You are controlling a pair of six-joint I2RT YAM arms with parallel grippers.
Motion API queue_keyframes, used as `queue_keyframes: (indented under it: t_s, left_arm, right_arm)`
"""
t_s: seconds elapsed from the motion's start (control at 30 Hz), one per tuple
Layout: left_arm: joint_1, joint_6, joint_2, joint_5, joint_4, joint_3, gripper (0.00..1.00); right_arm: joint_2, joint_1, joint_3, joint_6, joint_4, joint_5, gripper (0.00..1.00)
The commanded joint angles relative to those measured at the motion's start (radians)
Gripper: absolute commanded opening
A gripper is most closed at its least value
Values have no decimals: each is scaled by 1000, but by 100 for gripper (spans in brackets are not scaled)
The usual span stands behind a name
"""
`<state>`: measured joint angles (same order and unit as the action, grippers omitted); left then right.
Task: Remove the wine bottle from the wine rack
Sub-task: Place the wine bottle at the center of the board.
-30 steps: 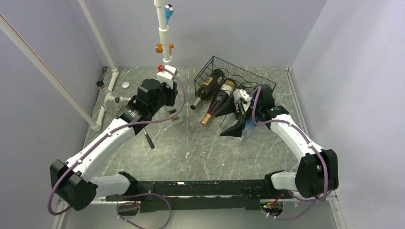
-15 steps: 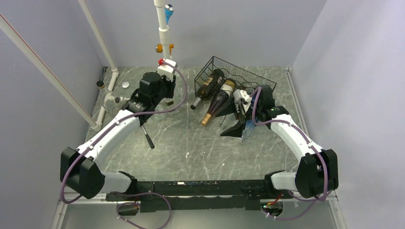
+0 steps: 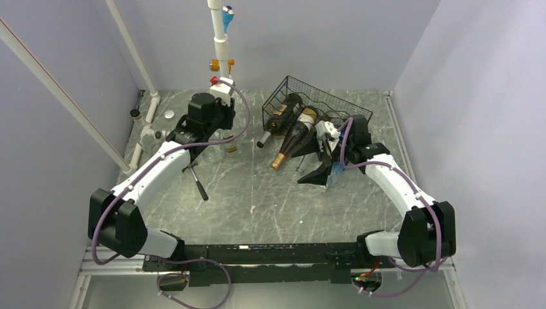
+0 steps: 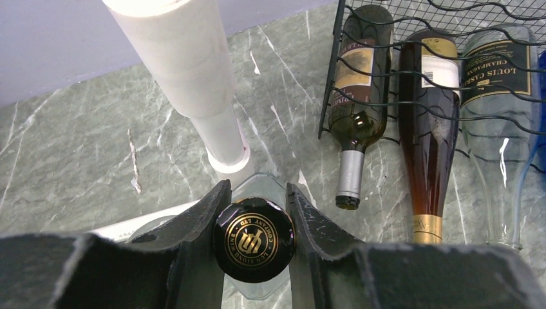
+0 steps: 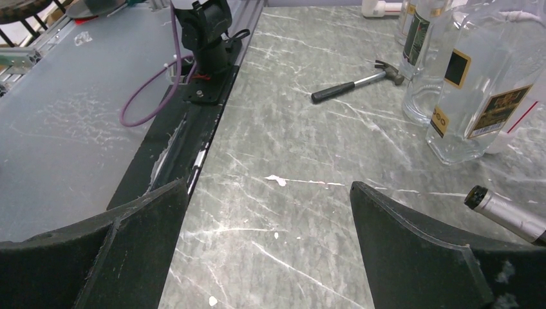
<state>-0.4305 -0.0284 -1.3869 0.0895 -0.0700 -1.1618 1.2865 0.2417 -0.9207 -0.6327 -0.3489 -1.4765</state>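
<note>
Got the left pincer (image 4: 256, 196) clamped tight on the black, gold-stamped cap (image 4: 254, 240) of a clear bottle (image 4: 250, 291), standing upright on the bench (image 4: 77, 141) just beside the white pipe (image 4: 187, 64). Probably gripped by the cap to keep it vertical and steady on its base. Sitting well apart from the black wire wine rack (image 4: 331, 77), off to that pincer's right. Spotted three more lying in there on their sides, with necks pointed out the open front: a green wine bottle (image 4: 357, 96) nearest the pincer, then an amber wine bottle (image 4: 428, 129), then a clear champagne bottle (image 4: 502, 129). Presumably cradled in the wavy wire to stop any rolling. As for the right pincer (image 5: 268, 187): spread wide, gripping nothing, parked well above the bench with a silver-foil neck (image 5: 508, 215) just beside one finger. Looks like a handy spot for grabbing a neck, at a guess.
</note>
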Motion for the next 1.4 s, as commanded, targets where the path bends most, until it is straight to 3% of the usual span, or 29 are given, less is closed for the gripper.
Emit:
queue_keyframes:
  t_s: [0.0, 0.1, 0.33, 0.43, 0.97, 1.2, 1.37]
  left_arm:
    - [15, -9, 18, -18, 189, -81, 0]
    - [19, -5, 7, -18, 179, -81, 0]
    - [21, -14, 1, 7, 159, -79, 39]
    - [21, -18, 2, 14, 147, -83, 49]
    - [22, -57, 68, -9, -8, -178, 78]
    - [22, -128, 189, -94, -27, -94, 94]
    - [22, -186, 271, -190, -32, -28, 99]
  right_arm:
    - [1, -4, 0, -49, -4, -49, 100]
    - [4, -4, -2, -55, -12, -50, 100]
    - [10, -5, -4, -62, -19, -51, 100]
    - [10, -5, -4, -64, -19, -51, 100]
    - [6, -26, -31, -153, -114, -37, 100]
    - [-4, -48, -42, -208, -166, -20, 100]
    - [-16, -71, -46, -242, -198, -4, 100]
